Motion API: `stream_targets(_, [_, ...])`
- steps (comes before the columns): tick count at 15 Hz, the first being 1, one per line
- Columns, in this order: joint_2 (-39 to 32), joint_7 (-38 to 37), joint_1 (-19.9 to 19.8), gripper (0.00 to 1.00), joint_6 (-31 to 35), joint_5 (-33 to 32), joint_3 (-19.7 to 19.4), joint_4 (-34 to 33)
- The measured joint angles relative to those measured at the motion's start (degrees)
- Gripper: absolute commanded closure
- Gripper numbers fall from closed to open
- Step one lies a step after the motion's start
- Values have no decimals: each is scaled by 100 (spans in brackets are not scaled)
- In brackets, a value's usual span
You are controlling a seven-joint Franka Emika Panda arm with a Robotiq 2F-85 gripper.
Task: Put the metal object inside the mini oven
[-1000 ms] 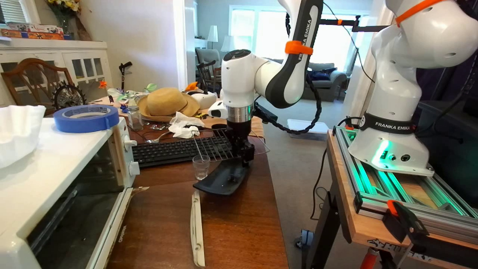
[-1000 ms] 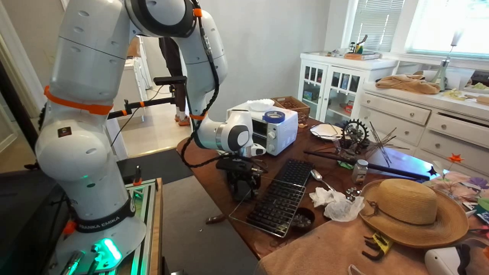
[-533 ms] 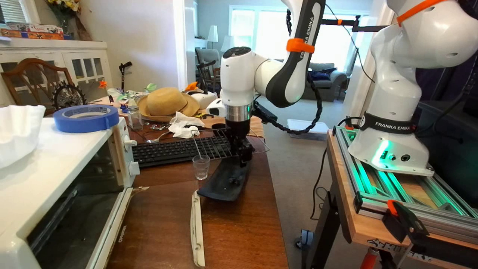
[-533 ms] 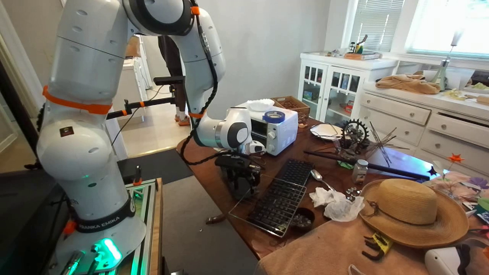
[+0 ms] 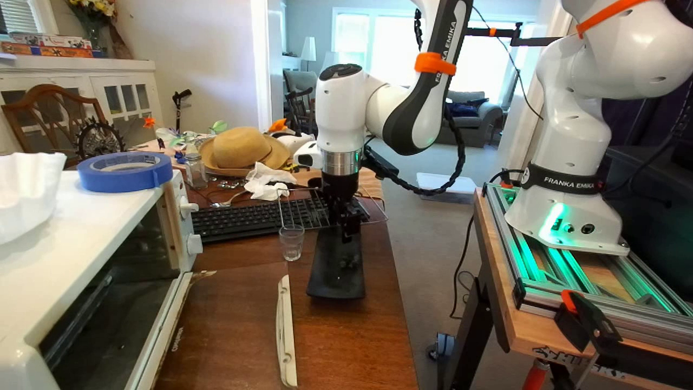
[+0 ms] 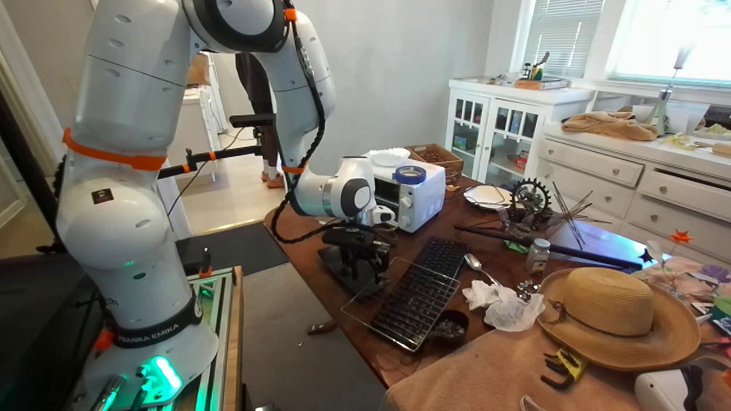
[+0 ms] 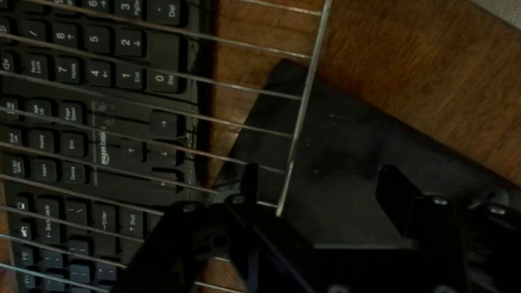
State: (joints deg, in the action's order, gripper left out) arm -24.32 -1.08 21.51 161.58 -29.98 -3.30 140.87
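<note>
Currently, your fingers [image 7: 398,202] stand apart, empty; below them on the desk [image 5: 352,346] lies the black metal tray [image 5: 330,271], long axis oblique to your closing line, one end overlapped by the wire rack [image 7: 298,112].

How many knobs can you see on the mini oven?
2, both on the front of the mini oven: the upper knob and, below it, the lower knob. Both exterior views show the pair; others could be hidden.

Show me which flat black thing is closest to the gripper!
The metal tray, right below the gripper; the keyboard lies off to one side, partly beneath the wire rack.
</note>
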Motion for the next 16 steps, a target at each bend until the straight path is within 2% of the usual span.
stream_targets(1, [0,0,0,65,0,0,0,-7])
stream_targets(5, [0,0,-28,95,0,5,6,-13])
stream_targets(6, [0,0,-34,99,0,6,6,-13])
stream_targets(14, [11,-2,-132,99,-19,81,154,-4])
stream_targets(16, [78,-15,-123,99,-239,85,221,3])
